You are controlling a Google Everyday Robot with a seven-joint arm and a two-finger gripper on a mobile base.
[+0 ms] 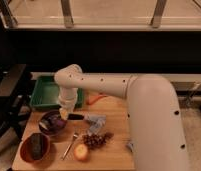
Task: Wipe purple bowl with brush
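Observation:
The purple bowl sits on the left part of the wooden table. My gripper hangs from the white arm over the bowl's right rim and is shut on the brush. The brush's black handle sticks out to the right. Its head reaches down inside the bowl, left of the gripper. Inside the bowl there is a darker patch that I cannot make out.
A green tray stands behind the bowl. An orange-brown bowl holding a dark block is at the front left. A silver utensil, an orange fruit, grapes and a grey-blue cloth lie to the right.

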